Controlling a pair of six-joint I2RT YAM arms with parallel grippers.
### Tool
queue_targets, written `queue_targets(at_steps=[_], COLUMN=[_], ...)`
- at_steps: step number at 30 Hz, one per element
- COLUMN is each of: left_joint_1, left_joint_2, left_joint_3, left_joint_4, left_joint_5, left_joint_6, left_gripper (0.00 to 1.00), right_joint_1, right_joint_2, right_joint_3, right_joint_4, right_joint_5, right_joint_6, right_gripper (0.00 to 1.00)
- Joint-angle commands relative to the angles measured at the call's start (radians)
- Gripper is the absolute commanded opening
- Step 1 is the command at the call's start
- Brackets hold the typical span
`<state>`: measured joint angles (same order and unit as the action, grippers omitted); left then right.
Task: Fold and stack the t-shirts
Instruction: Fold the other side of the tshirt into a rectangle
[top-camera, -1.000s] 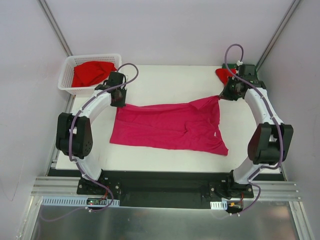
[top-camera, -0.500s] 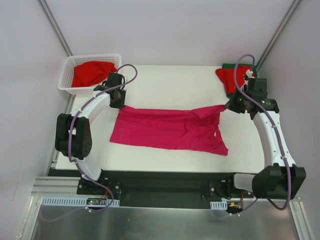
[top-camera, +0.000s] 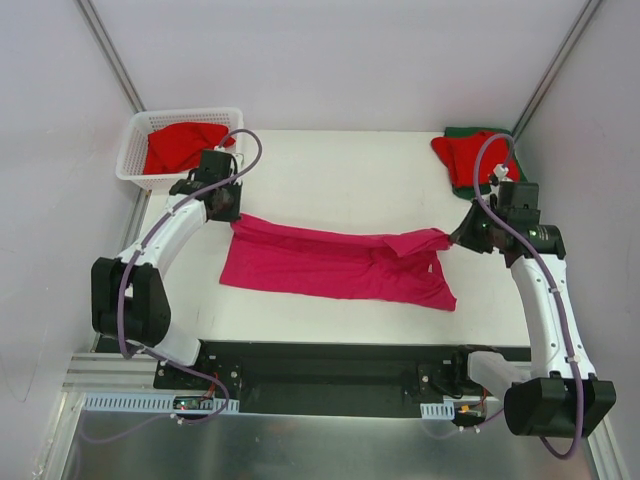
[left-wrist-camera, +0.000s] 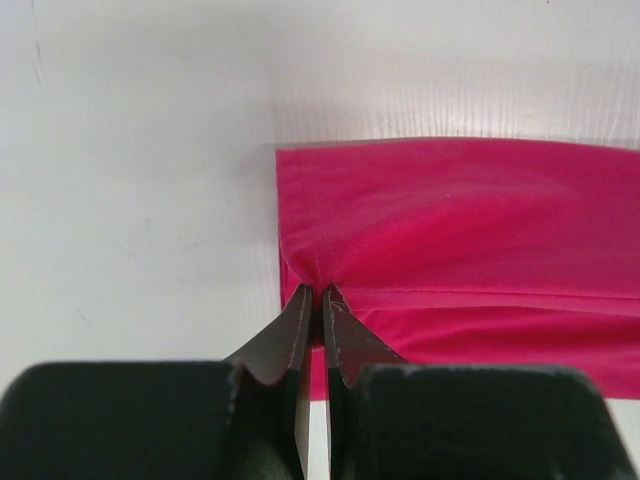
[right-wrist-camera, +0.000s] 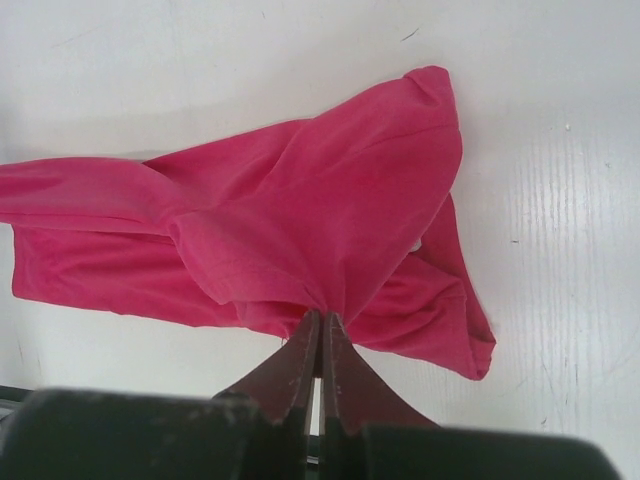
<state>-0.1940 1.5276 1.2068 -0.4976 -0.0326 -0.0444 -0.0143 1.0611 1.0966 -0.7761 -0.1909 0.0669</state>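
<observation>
I have both hands pinched shut on the pink t-shirt (top-camera: 330, 268), which lies across the middle of the table (top-camera: 340, 170). My left gripper (top-camera: 230, 213) clamps its far left corner. My right gripper (top-camera: 454, 237) clamps the far right edge, where the cloth is bunched (a bit looks flopped over there). To fold it well, I think I should bring both corners toward the near edge together, at the same pace, with the cloth pulled tight between them. Then I lay edge on edge before letting go. A red t-shirt (top-camera: 182, 146) sits in the basket (top-camera: 190, 112).
</observation>
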Motion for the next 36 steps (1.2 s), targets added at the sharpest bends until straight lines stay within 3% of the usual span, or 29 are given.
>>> queue_targets(at_steps=[1, 16, 24, 36], left_joint_1=[0.016, 0.031, 0.031, 0.031], left_joint_2=[-0.079, -0.159, -0.211, -0.152], left_joint_3=[-0.036, -0.099, -0.141, -0.115], left_joint_4=[-0.051, -0.108, -0.121, -0.131], left_joint_5=[-0.016, 0.002, 0.02, 0.031], left_joint_6=[-0.014, -0.04, -0.052, -0.04], left_gripper=[0.0, 0.0, 0.0, 0.0], right_joint_1=[0.0, 0.0, 0.002, 0.01], right_joint_2=[-0.033, -0.062, -0.095, -0.13], right_joint_3=[0.0, 0.025, 0.011, 0.0], right_joint_4=[-0.04, -0.147, -0.192, -0.299], right_joint_5=[-0.005, 0.087, 0.039, -0.059], right_joint_6=[-0.013, -0.015, -0.009, -0.03], right_gripper=[0.01, 0.01, 0.01, 0.01])
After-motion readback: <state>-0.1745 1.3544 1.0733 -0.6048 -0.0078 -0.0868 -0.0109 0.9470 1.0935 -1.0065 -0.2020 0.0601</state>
